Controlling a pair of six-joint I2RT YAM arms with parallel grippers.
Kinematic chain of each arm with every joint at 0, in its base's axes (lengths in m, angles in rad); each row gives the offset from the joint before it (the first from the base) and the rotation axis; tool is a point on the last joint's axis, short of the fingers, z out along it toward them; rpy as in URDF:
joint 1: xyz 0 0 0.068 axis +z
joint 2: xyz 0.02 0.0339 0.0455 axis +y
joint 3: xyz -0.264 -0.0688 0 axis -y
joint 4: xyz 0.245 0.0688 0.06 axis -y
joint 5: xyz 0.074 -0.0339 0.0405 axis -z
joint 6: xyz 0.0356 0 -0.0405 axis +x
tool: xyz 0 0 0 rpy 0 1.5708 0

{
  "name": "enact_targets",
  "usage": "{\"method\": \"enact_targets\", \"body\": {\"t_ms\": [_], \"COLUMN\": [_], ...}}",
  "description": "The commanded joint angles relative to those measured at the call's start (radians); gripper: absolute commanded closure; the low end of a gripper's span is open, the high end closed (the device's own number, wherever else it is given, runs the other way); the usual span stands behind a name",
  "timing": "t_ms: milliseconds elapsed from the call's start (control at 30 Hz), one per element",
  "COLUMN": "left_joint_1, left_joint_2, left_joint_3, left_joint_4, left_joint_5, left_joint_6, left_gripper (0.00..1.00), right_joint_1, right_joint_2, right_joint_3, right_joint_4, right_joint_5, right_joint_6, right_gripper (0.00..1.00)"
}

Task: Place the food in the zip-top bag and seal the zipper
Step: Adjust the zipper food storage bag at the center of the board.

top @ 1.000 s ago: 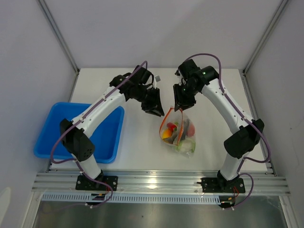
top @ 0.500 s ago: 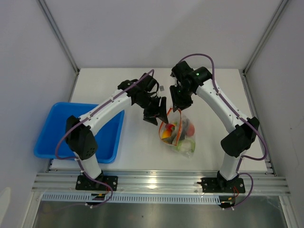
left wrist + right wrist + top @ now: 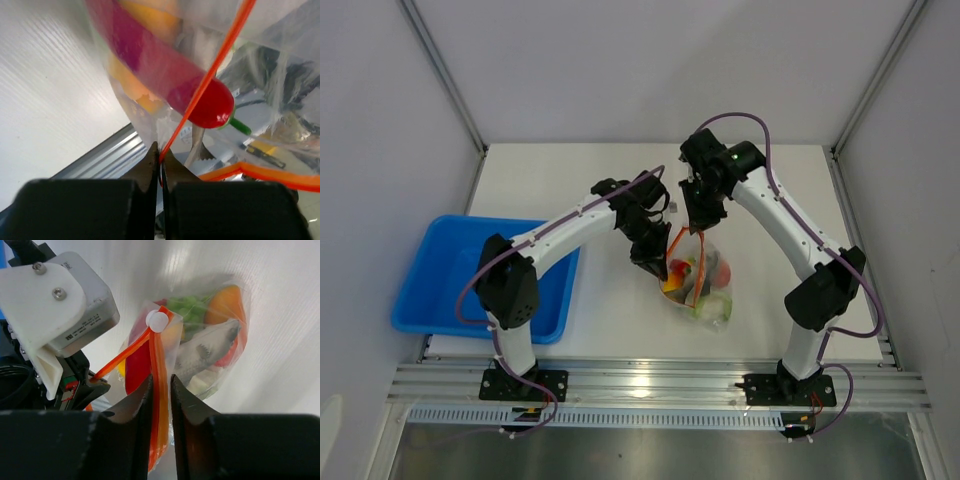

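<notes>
Table (image 3: 540, 180): white, flat top, matte with a faint grain in the wrist views. Grey walls close it in at the back and both sides. A ribbed aluminium rail (image 3: 650, 385) runs along its near edge.

Directly on it, two things, well apart:
- Blue tray (image 3: 425, 305), left side, near front. Shallow and rectangular, set slightly askew to the table edge. Its left part reaches out to the table's left border or past it (cannot tell which).
- Zip-top bag (image 3: 712, 308), right of centre. Clear and crinkled, its lower end rests on the surface and its mouth end is raised off it. Food (image 3: 720, 268) shows through in red, orange, green and white.
</notes>
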Motion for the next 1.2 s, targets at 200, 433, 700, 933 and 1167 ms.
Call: {"method": "enact_targets", "body": {"t_ms": [200, 433, 700, 933, 1167], "left_joint_1": [0.002, -0.001, -0.035, -0.092, -0.1], "left_joint_2": [0.022, -0.027, -0.033, -0.14, -0.194], "left_joint_3": [0.333, 0.46, 0.33, 0.159, 0.025], "left_joint_4": [-0.125, 0.009, 0.005, 0.092, 0.275], "left_joint_5": [-0.027, 0.064, 0.119, 0.008, 0.153], "left_joint_6": [0.074, 0.113, 0.218, 0.276, 0.206], "left_gripper": [0.99, 0.99, 1.0, 1.0, 1.0], "right_joint_1": [0.009, 0.009, -0.008, -0.163, -0.174], "right_joint_2": [-0.082, -0.183, -0.332, -0.413, -0.43], "right_joint_3": [-0.074, -0.051, -0.175, -0.338, -0.434], "right_joint_4": [-0.079, -0.125, -0.03, 0.079, 0.14], "right_joint_5": [0.1, 0.048, -0.098, -0.311, -0.346], "right_joint_6": [0.003, 0.066, 0.267, 0.391, 0.499], "right_gripper": [1.0, 1.0, 1.0, 1.0, 1.0]}}
